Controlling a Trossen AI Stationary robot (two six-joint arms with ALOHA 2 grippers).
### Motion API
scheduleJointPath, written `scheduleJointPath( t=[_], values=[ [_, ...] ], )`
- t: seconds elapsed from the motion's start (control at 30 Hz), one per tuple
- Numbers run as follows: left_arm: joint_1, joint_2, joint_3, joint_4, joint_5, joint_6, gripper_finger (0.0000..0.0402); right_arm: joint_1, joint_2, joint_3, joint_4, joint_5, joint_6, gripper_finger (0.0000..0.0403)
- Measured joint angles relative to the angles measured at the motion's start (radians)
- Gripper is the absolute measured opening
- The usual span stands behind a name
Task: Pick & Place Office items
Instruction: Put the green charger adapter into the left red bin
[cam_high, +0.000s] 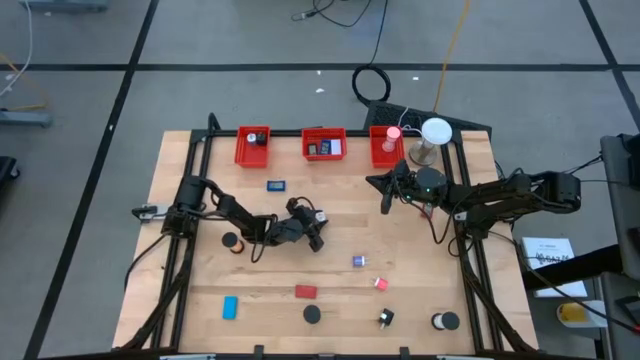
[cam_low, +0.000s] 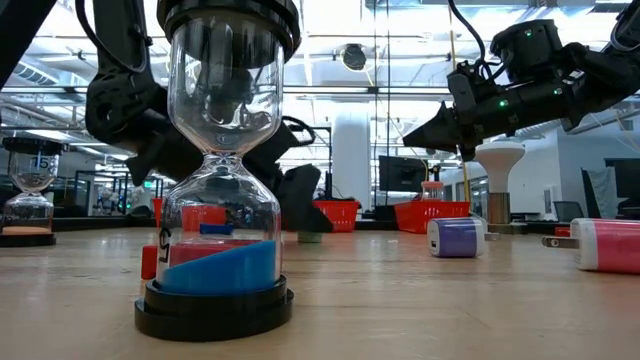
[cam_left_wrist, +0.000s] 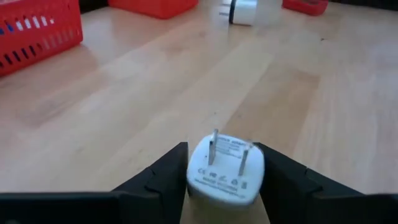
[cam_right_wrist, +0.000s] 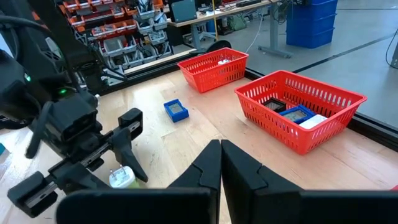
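A: What sits between the left gripper (cam_left_wrist: 224, 177)'s fingers?

B: A white plug adapter (cam_left_wrist: 225, 168), a rounded plastic cube with two thin metal prongs and grey print on its face. In the left wrist view the dark, wedge-shaped fingers (cam_left_wrist: 163, 173) flank it on both sides, close against it. Whether they press it or have just let go, I cannot tell. The adapter rests on the wooden table (cam_left_wrist: 124, 118), near its middle.

A: And the arm's pose?

B: In the high view the left arm reaches from the table's left edge toward the centre, bent low, its gripper (cam_high: 310, 232) just above the pale wood-grain boards.

A: The right arm?

B: It comes in from the right side, its gripper (cam_high: 384, 188) hanging in the air near the back row, below the rightmost of the three red mesh bins (cam_high: 386, 146). Its jaws are closed, tip to tip, holding nothing, as the right wrist view shows (cam_right_wrist: 221, 163).

A: What else of the office items is about?

B: A small blue square block (cam_high: 276, 185) lies behind the left gripper. Toward the front there are a purple-and-white bit (cam_high: 358, 261), a pink one (cam_high: 381, 284), a red block (cam_high: 305, 292), a light-blue block (cam_high: 230, 307), a black-capped hourglass (cam_high: 312, 314) and a black clip (cam_high: 386, 319). Another black-capped hourglass stands beside the left arm.

A: And the bins?

B: Lattice-walled plastic. The middle bin (cam_high: 324, 146) holds a few dark and blue pieces. A white round lamp (cam_high: 434, 133) stands at the back right corner.
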Motion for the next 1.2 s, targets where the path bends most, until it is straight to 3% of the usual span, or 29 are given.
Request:
scheduleJointPath(
  t=[0.23, 0.43, 0.67, 0.93, 1.1, 1.2],
  values=[
    [-0.011, -0.027, 0.0, -0.022, 0.003, -0.001, 0.0181, 0.0, 0.0, 0.0, 0.0, 0.0, 0.0, 0.0004],
    [-0.008, -0.151, 0.002, -0.187, 0.04, -0.038, 0.0182, 0.0, 0.0, 0.0, 0.0, 0.0, 0.0, 0.0004],
    [0.0, -0.338, 0.075, -0.579, 0.177, -0.158, 0.0196, 0.0, 0.0, 0.0, 0.0, 0.0, 0.0, 0.0004],
    [0.014, -0.385, 0.34, -1.156, 0.263, -0.18, 0.0262, 0.0, 0.0, 0.0, -0.005, 0.0, 0.0, 0.0004],
    [0.045, -0.373, 0.445, -1.346, 0.337, -0.208, 0.0283, 0.0, 0.0, 0.0, -0.004, 0.0, 0.0, 0.0004],
    [0.069, -0.375, 0.475, -1.378, 0.373, -0.234, 0.0283, 0.0, 0.0, 0.0, -0.005, 0.0, 0.0, 0.0004]
  ],
)
